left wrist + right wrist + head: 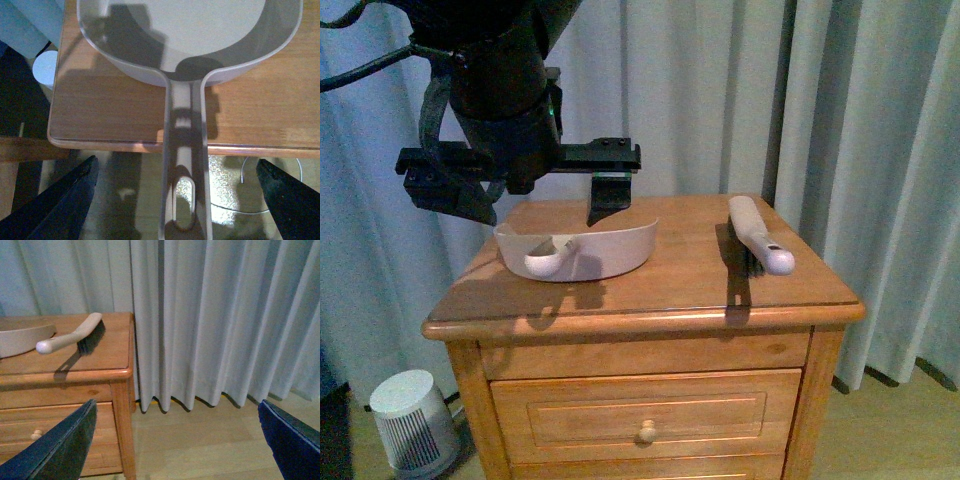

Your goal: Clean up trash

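Note:
A beige dustpan point(582, 248) lies on the wooden nightstand point(660, 290), its handle point(183, 165) sticking out past the front edge. My left gripper point(540, 215) hangs open just above it, and in the left wrist view the handle runs between the two black fingers point(65, 205) without touching either. A white-handled brush point(758, 235) with dark bristles lies on the right side of the top. My right gripper point(175, 450) is open and empty over the floor, right of the nightstand, with the brush point(70, 337) well away from it. Any trash is out of view.
Grey curtains point(720, 90) hang behind and to the right of the nightstand. A small white heater point(415, 420) stands on the floor at its left. A white cable point(245, 195) lies on the floor in front. Wooden floor point(210, 440) lies to the right.

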Controlling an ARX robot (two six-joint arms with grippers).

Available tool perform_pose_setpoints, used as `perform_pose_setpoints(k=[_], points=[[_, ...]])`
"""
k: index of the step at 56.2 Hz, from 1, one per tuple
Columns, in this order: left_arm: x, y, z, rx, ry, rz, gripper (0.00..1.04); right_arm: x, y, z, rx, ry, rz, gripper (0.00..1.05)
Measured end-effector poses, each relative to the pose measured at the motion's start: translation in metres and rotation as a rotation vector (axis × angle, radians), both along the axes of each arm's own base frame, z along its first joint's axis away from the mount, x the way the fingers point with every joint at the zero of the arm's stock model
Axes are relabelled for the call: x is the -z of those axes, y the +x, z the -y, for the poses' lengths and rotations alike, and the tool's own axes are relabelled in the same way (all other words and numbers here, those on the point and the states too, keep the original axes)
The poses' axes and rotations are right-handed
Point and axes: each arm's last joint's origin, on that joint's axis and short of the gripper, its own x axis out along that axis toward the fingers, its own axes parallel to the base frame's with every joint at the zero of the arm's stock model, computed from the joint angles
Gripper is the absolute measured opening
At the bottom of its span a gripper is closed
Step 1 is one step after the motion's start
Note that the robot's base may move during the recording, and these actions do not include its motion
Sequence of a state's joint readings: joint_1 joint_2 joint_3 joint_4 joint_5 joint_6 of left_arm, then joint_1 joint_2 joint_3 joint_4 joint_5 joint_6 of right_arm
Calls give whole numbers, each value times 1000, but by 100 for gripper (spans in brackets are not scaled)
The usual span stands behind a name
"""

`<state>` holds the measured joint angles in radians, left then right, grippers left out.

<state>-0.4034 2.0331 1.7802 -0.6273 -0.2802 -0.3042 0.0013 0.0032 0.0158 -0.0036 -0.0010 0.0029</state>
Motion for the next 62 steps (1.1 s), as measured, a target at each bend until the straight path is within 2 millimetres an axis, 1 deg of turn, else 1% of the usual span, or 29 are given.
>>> perform_pose_setpoints(k=[7, 19, 29, 36, 49, 53, 55, 56, 58, 62], points=[[6, 4, 2, 0, 0, 2, 97, 0, 0, 0, 0, 0, 0, 97], [29, 10, 4, 8, 18, -7, 97, 0, 0, 0, 0, 0, 0, 97], [47, 13, -1, 18, 43, -21, 97, 0, 0, 0, 0, 0, 0, 97], [53, 17, -6, 23, 55, -16, 97, 0, 0, 0, 0, 0, 0, 97], [54, 19, -8, 39, 70, 0, 97, 0, 0, 0, 0, 0, 0, 97], [54, 19, -8, 47, 75, 1, 88, 0, 0, 0, 0, 0, 0, 97], [54, 19, -8, 55, 74, 0, 81, 0, 0, 0, 0, 0, 0, 97], [54, 19, -8, 57, 74, -1, 79, 0, 0, 0, 0, 0, 0, 97], [54, 19, -8, 60, 76, -2, 72, 0, 0, 0, 0, 0, 0, 97], [54, 19, -8, 62, 79, -5, 61, 0, 0, 0, 0, 0, 0, 97]])
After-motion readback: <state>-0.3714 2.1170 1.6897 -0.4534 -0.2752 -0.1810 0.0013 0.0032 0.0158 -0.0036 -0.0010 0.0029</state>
